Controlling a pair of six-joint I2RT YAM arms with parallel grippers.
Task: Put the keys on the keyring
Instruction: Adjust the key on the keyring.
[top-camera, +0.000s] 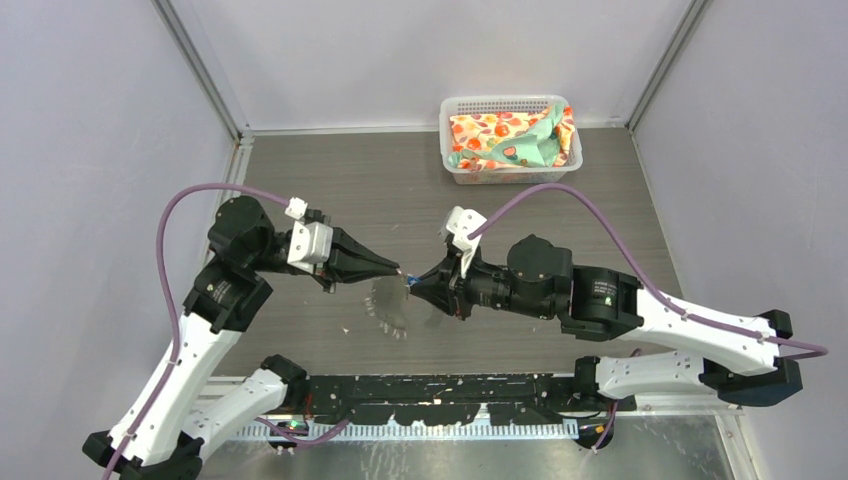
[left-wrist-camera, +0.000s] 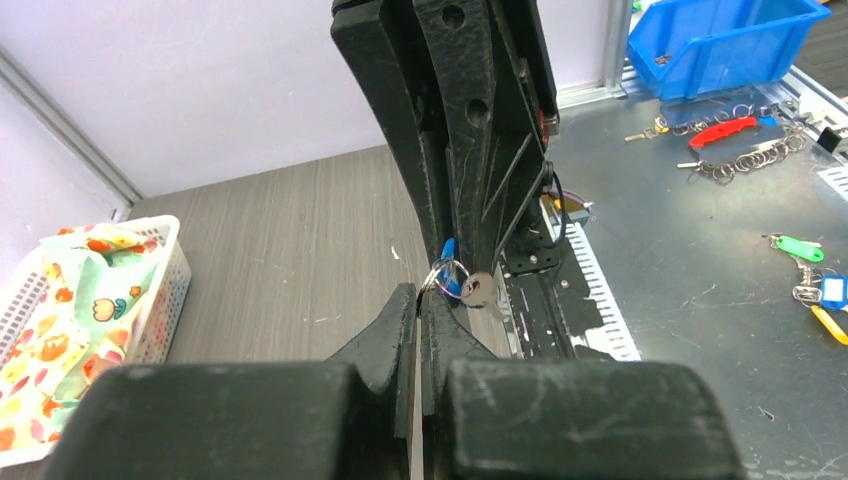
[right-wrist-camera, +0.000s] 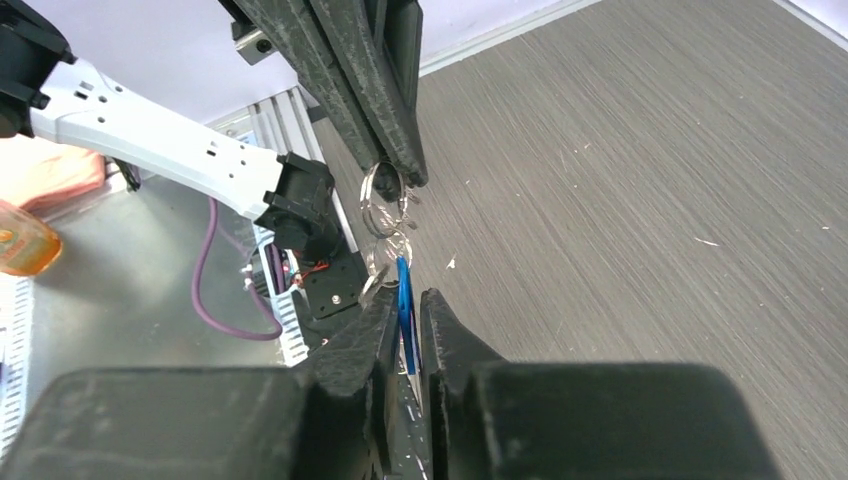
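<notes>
The two arms meet tip to tip above the middle of the bench (top-camera: 330, 180), a little nearer its near edge than its far one. The left gripper (top-camera: 397, 269) reaches in from the left side with its jaws pressed together on the keyring (right-wrist-camera: 379, 200). This is a small silver split ring that sticks out from the very tips of the fingers and hangs clear of the bench.

The right gripper (top-camera: 415, 284) comes in from the right side. Its jaws stand narrowly on either side of the blue key (right-wrist-camera: 404, 295), which sits edge-on between them just below the keyring. A sliver of gap shows beside the key head, so I cannot tell whether the pads are pressing on it. The key is threaded on the ring.

A small silver piece (left-wrist-camera: 478, 290), round with a hole in it, hangs touching the ring beside the blue head.

A white plastic basket (top-camera: 446, 140) stands at the far edge of the bench, towards the far right corner. It holds a crumpled patterned cloth (top-camera: 500, 135).

Beyond the near edge lies a grey metal surface. On it are a blue bin (left-wrist-camera: 720, 45), a red tag (left-wrist-camera: 722, 130), a green tag (left-wrist-camera: 797, 247) and some loose rings
</notes>
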